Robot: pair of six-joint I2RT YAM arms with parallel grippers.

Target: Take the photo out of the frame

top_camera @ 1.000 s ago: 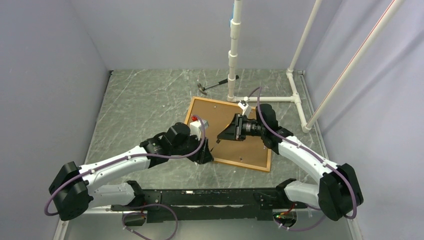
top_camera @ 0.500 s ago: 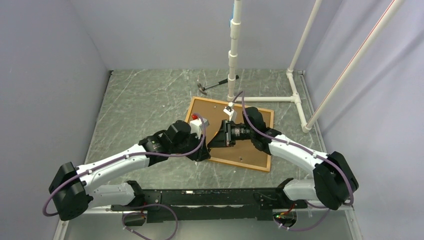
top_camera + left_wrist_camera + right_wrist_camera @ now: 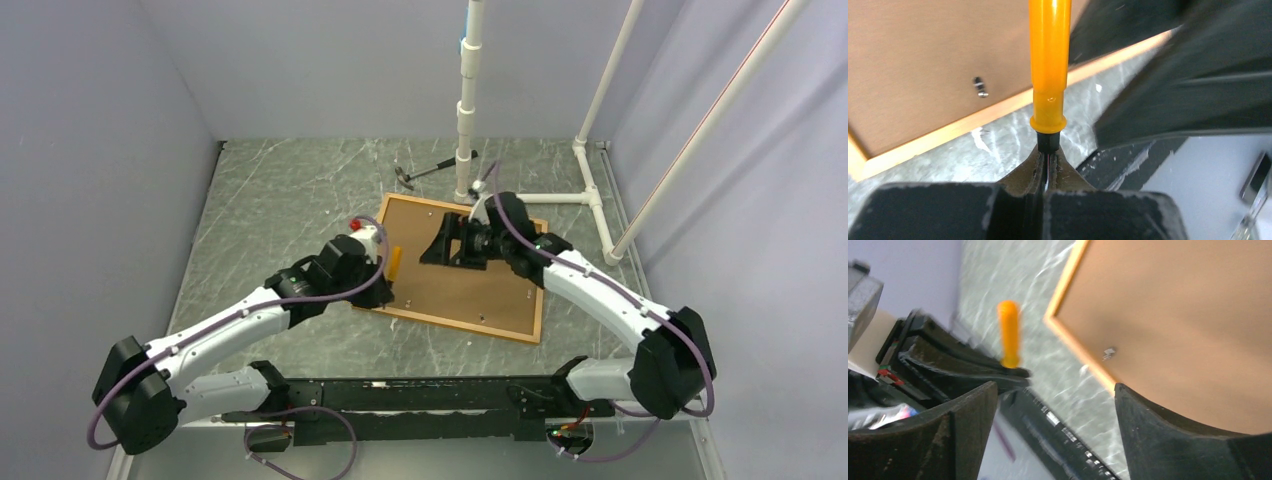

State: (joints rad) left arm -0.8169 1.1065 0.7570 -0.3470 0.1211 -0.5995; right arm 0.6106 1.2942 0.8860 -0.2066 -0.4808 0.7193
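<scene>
The frame (image 3: pixel 541 290) lies face down on the table, a thin orange border around the photo's plain brown board back (image 3: pixel 470 290); the printed side is hidden. A small metal tab (image 3: pixel 979 86) sits on the board near the border. My left gripper (image 3: pixel 383 293) is at the frame's left edge, shut on the dark shaft of an orange-handled screwdriver (image 3: pixel 1049 60), which points away from the fingertips (image 3: pixel 1037 159). My right gripper (image 3: pixel 440 245) hovers over the far part of the board, open, with nothing between its fingers (image 3: pixel 973 410).
A hammer (image 3: pixel 420 173) lies behind the frame, by an upright white pipe post (image 3: pixel 465 130). More white pipes (image 3: pixel 595 200) run along the right side. Grey walls close in the left and back.
My left jaws closed on the screwdriver shaft and that arm swung left to the frame's edge. My right gripper opened wide and drew back toward the far side of the board.
</scene>
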